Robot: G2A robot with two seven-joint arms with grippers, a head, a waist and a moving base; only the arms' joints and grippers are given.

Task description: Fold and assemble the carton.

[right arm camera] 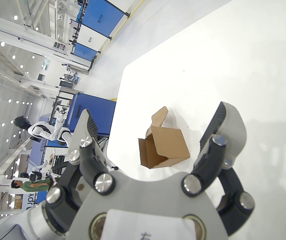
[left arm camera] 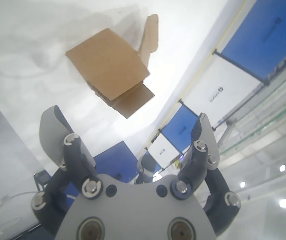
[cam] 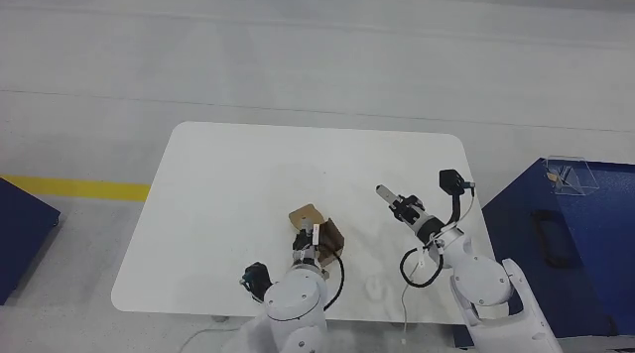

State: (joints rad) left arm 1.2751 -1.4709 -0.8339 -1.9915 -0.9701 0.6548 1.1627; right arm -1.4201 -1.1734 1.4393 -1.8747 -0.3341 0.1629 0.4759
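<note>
Carton part-folded, both grippers spread and empty.
The carton (cam: pixel 316 224) rests on the table (cam: pixel 248 170). The left gripper (left arm camera: pixel 126 126) hangs above the carton. The right gripper (right arm camera: pixel 154 108) is farther from it, to the carton's right.

A white table (cam: pixel 248 179) stands beside a blue cabinet (cam: pixel 595 264).

The left gripper (left arm camera: pixel 128 117) has its fingers spread wide, nothing between them — the right gripper (right arm camera: pixel 154 109) gapes empty likewise. From above, the left arm (cam: pixel 298 289) sits tucked close in; the right arm (cam: pixel 451 244) angles forward and inward.
</note>
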